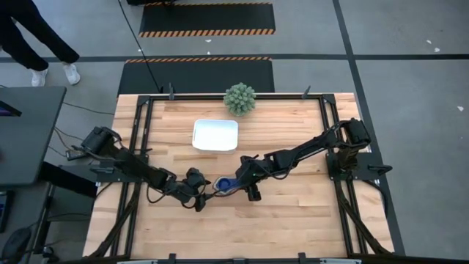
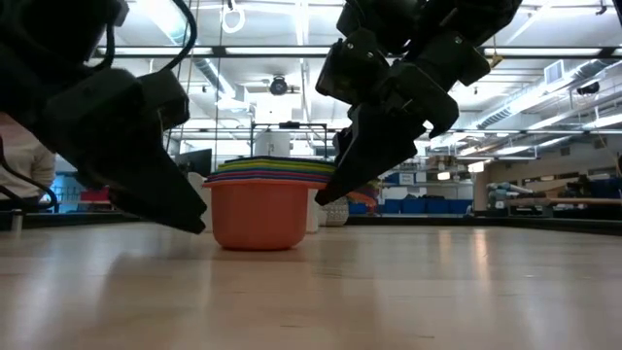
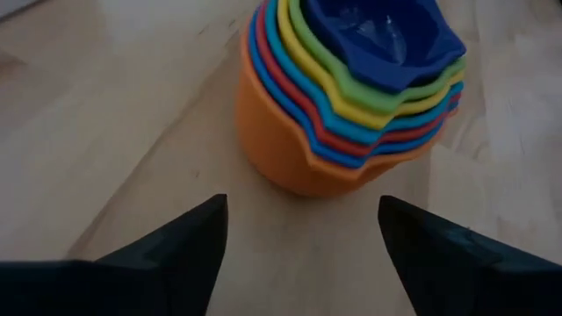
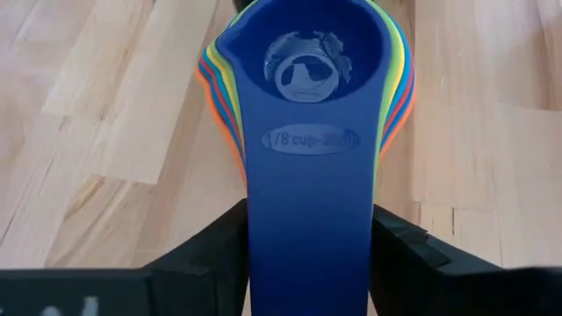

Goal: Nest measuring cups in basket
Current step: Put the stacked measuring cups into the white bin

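The measuring cups are nested in one stack, orange outermost and navy innermost, standing upright by the orange cup's base on the wooden table, nearer than the basket. The white basket sits toward the far edge and holds nothing. My left gripper is open just left of the stack, and its fingers are apart from the cups. My right gripper comes in from the right and is shut on the stacked handles. My right gripper holds the stacked flat handles, with the navy handle on top. They are pinched by their two long edges between the fingers. The fingers slant down from the table's right and lie along the handle. The stack stands upright, its base on the table.
A spiky grey-green ball plant stands at the far edge, just beyond the basket. Bare wood lies between stack and basket and toward the near edge. A person's legs show on the floor past the far left corner.
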